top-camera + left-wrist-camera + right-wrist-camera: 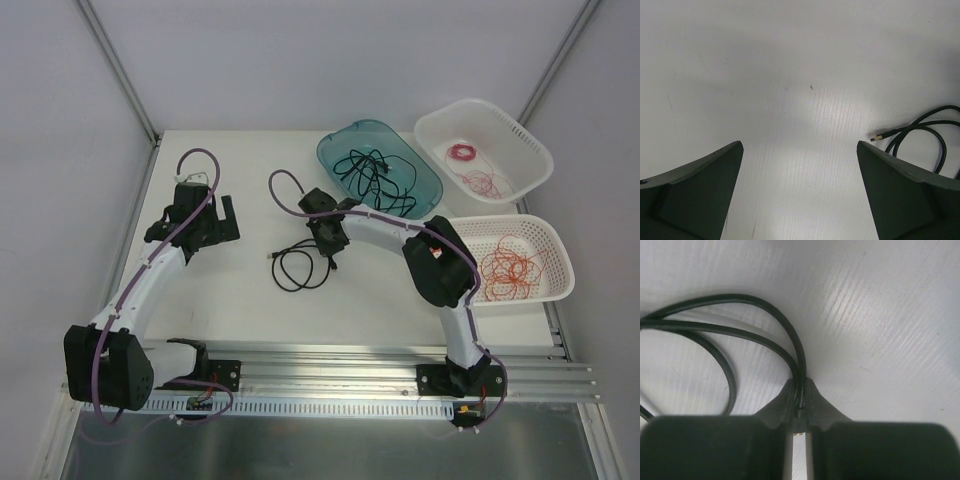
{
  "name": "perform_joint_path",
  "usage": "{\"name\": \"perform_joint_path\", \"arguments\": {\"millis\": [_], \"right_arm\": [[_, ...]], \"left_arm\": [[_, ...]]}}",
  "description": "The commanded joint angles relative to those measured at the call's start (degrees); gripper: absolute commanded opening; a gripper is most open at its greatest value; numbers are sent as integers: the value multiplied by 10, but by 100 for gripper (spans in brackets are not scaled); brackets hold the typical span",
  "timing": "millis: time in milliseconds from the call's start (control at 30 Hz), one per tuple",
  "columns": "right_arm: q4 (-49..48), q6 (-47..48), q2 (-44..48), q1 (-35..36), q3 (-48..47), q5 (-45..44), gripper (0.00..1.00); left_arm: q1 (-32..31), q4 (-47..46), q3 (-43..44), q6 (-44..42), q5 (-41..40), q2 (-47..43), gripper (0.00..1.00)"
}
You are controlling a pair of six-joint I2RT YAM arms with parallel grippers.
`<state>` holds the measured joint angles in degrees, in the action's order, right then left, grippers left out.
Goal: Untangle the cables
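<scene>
A thin black cord lies in a loose loop on the white table, its small plug pointing left. My right gripper is shut on this cord at the loop's right side; the wrist view shows two strands pinched between its fingertips. My left gripper is open and empty, left of the loop, over bare table. Another black cord lies in the teal tray. Thin red wires lie in the near white basket and the far one.
The teal tray and both white baskets stand at the back right, beside the right arm. The table's left edge and grey walls lie close to the left arm. A metal rail runs along the front.
</scene>
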<state>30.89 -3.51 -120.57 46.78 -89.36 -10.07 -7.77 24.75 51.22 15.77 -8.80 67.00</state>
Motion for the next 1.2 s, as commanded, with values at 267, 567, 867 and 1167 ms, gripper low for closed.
{"name": "perform_joint_path", "arguments": {"millis": [267, 567, 867, 1167], "right_arm": [[-29, 4, 75, 9, 52, -7, 1], [-15, 28, 195, 10, 27, -24, 1], [17, 32, 279, -42, -33, -57, 1], [11, 31, 372, -179, -41, -71, 1]], "left_arm": [[12, 2, 13, 9, 19, 6, 99], [16, 3, 12, 11, 18, 4, 99], [17, 2, 12, 12, 18, 3, 99], [18, 2, 12, 14, 23, 4, 99]]}}
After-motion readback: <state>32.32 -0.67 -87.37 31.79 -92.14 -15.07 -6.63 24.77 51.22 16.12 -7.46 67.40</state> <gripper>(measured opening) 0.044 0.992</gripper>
